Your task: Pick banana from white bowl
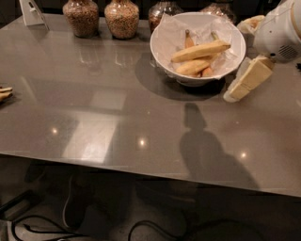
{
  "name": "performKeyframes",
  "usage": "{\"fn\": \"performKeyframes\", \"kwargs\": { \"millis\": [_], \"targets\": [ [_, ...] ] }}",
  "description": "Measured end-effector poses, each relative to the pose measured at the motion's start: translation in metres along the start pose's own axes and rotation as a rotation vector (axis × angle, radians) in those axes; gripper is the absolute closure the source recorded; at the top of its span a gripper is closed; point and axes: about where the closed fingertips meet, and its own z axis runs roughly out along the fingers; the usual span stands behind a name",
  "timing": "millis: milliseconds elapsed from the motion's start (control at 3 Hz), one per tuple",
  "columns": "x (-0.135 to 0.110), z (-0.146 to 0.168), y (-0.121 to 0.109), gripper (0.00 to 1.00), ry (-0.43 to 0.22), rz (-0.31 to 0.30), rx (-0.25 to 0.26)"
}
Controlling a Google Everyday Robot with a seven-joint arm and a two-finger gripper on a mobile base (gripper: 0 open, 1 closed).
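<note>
Here, a glossy grey table [94, 108] fills most of your view, spotted with reflected lights and crossed near its front edge by a dark shadow [202, 150]. Below the edge, cables [155, 228] trail over a dim floor.

At the back right stands the white bowl [162, 52], wide and sloping, lined with crumpled white paper. Just to its right, your robot's white arm housing [280, 30] enters from the upper right corner. The cream-coloured gripper [233, 93] slants down and to the left from it, well above the table, just beside the bowl's right rim and outside it. It is spread wide open.

Along the back edge stand four glass jars of brown filling: one jar [81, 16] and a second jar [122, 18] in the open, and two more partly hidden behind the bowl.

The banana [200, 51] lies in the bowl, long and nearly straight, across the paper from centre toward the right rim. A shorter, plumper banana [193, 67] lies just in front of it, and a thin orange-brown one [188, 38] pokes up behind.

A small white card stand [32, 12] sits at the far left corner.
</note>
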Motion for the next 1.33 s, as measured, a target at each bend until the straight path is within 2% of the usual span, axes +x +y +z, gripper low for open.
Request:
{"fn": "performKeyframes", "kwargs": {
  "millis": [333, 667, 1000, 1333],
  "targets": [
    [-0.013, 0.028, -0.038, 0.0, -0.077, -0.037, 0.037],
    [-0.033, 0.057, -0.084, 0.0, -0.125, -0.075, 0.062],
    [-0.033, 0.057, -0.084, 0.0, -0.125, -0.075, 0.061],
    [-0.026, 0.07, -0.096, 0.0, -0.129, -0.092, 0.079]
  ]
}}
